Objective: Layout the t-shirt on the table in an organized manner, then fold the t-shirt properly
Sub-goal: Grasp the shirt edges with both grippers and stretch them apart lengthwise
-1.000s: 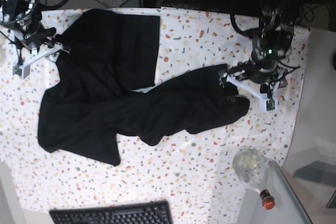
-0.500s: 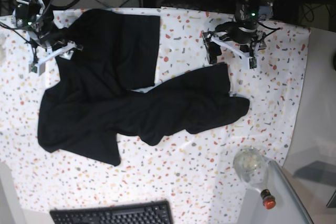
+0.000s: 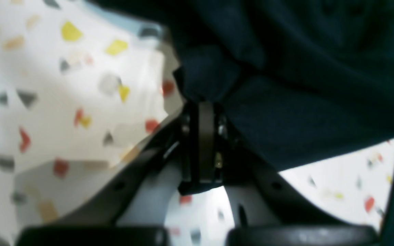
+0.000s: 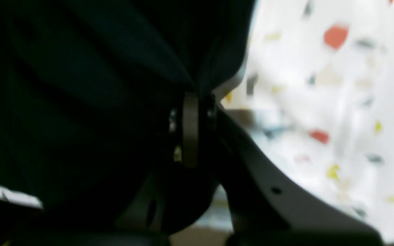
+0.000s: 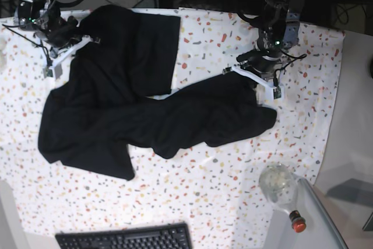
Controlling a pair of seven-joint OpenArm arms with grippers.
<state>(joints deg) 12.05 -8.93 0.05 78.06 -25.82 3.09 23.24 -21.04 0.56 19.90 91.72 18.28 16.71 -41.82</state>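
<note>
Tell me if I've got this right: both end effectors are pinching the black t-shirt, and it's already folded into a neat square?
Not quite. Both end effectors do pinch the t-shirt, left and right, but the base view shows it crumpled and twisted across the table, not folded square.

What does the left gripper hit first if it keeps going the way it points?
Nothing new: the left gripper is already shut on the t-shirt. Its wrist view shows black fabric bunched right at the fingertips, so going on would push into more shirt, with the table probably just beneath. Depth is unclear.

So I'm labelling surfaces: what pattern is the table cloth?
White with small red, yellow and grey flecks on the table; clearest in the base view.
</note>
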